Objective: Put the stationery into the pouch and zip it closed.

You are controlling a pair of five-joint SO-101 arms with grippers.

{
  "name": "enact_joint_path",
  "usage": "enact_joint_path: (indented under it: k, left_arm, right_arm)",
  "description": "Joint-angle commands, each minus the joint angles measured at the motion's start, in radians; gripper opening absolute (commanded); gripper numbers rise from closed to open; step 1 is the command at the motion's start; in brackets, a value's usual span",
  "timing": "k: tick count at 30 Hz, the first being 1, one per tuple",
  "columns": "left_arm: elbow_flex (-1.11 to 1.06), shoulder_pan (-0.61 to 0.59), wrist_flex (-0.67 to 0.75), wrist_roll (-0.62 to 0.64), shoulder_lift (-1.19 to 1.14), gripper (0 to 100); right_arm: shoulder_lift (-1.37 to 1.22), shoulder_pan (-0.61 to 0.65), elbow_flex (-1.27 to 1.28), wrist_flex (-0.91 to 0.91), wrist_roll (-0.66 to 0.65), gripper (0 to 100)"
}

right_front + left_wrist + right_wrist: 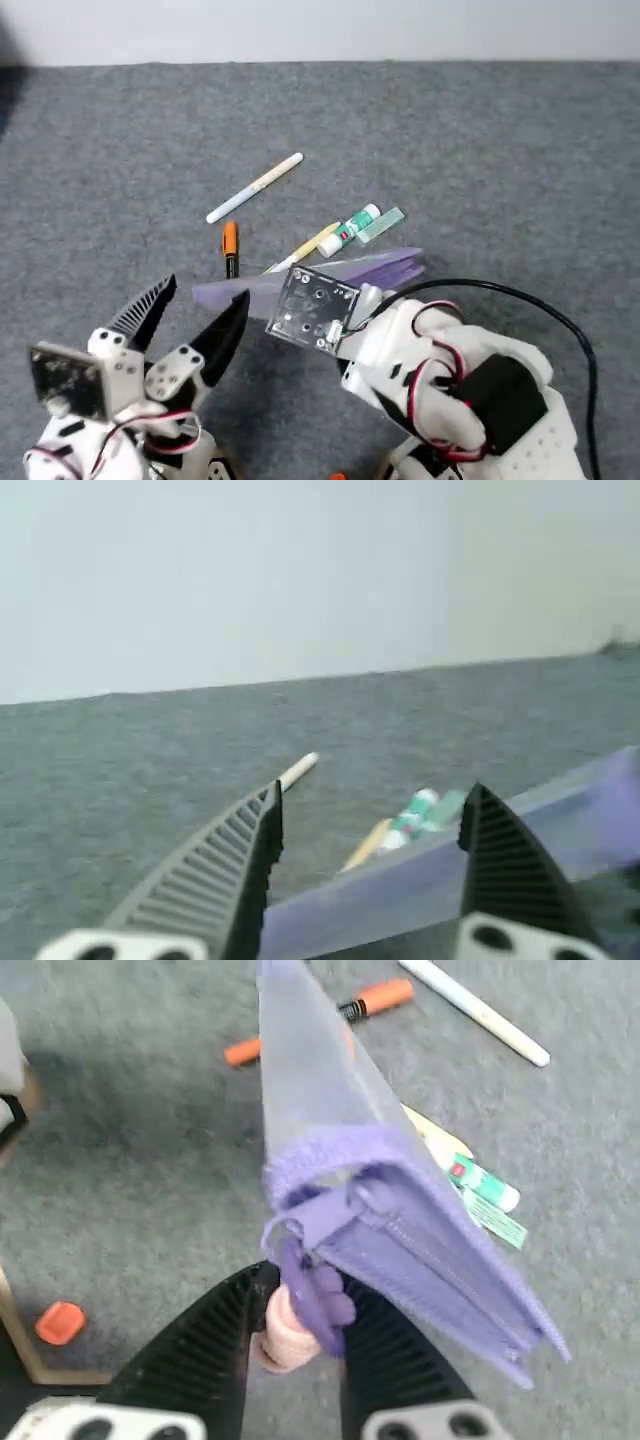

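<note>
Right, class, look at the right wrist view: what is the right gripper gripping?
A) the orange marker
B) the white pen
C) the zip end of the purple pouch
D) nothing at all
C: the right gripper is shut on the zip end of the purple pouch, while the orange marker and the white pen lie loose on the grey table.

Looks like a robotics lab bench: grey felt-covered table [520, 140], plain white wall [320, 30] right behind the table, wired-up white arms [470, 390] at its near edge.
</note>
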State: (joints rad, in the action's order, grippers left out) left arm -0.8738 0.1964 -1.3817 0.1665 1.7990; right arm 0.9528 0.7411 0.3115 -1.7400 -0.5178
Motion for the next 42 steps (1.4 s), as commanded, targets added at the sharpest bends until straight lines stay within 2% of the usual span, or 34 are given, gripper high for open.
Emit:
enact_joint_path:
  k: [1, 7, 14, 23, 29, 36, 42]
  left_arm:
    - [0.071, 0.064, -0.031, 0.066, -0.015, 28]
    - [0.111, 0.133, -0.037, 0.137, -0.028, 27]
    - [0.252, 0.261, -0.04, 0.189, -0.204, 22]
    - [0.305, 0.367, -0.196, 0.186, -0.261, 22]
    - [0.295, 0.368, -0.213, 0.186, -0.272, 22]
    - [0.237, 0.367, -0.13, 0.235, -0.272, 22]
    - [0.176, 0.367, -0.124, 0.233, -0.272, 22]
  right_arm:
    - [0.005, 0.053, 0.002, 0.054, 0.048, 0.8]
    - [0.004, 0.082, 0.009, 0.087, 0.051, 0.8]
    - [0.004, 0.108, 0.028, 0.128, 0.051, 0.8]
    - [0.015, 0.104, 0.003, 0.125, 0.054, 0.8]
    - [0.015, 0.102, -0.028, 0.12, 0.055, 0.8]
    - [0.015, 0.107, -0.026, 0.12, 0.055, 0.8]
    - [0.015, 0.107, -0.028, 0.12, 0.055, 0.8]
